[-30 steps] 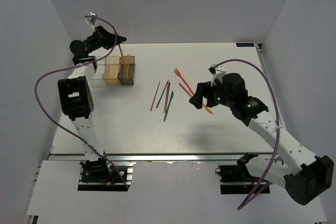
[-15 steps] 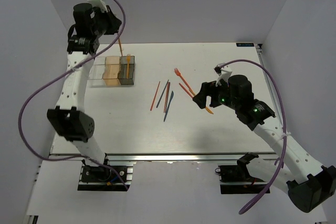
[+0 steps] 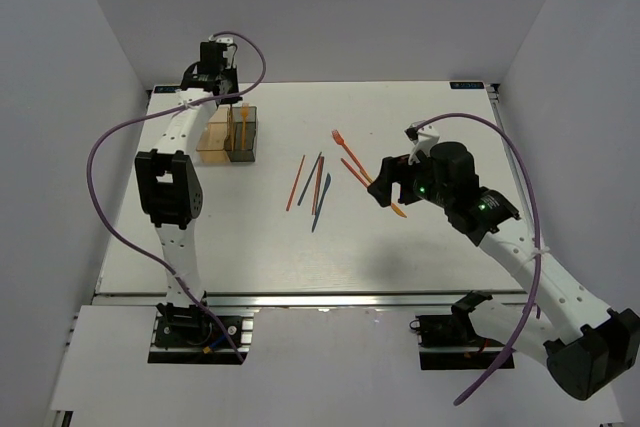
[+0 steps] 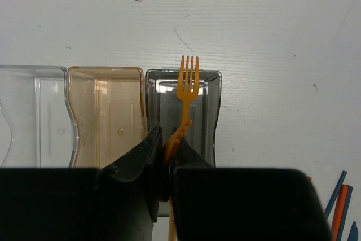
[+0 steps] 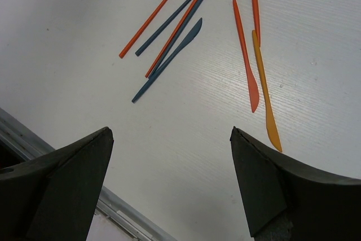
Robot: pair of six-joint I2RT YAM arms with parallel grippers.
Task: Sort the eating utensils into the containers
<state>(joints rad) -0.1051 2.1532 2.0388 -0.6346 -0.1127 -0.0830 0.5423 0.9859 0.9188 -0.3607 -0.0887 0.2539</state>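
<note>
Pinching an orange utensil [image 4: 189, 83] low on its handle in the left gripper [image 4: 165, 146], pressed nearly together, pointing out over the grey box [image 4: 212, 111] at the end of the row, next to the tan box [image 4: 104, 70] and then the clear box [image 4: 34, 69]. Looks feather-light and thin: stiff enough to hold its line from a grip at one end, probably springy if bent, and smooth enough to swivel between the pads. Best taken across the flat of the handle. Further out, the right gripper [image 5: 169, 135] spread wide and holding nothing, hovering over loose pieces on the tabletop [image 5: 79, 66] — an orange knife [image 5: 265, 86] close beside a red knife [image 5: 245, 55], a blue knife [image 5: 169, 57] bundled with crossing sticks. Flat on the tabletop, so hard to get under; likely easiest to straddle one handle clear of its neighbours — the orange knife's near end, say.
</note>
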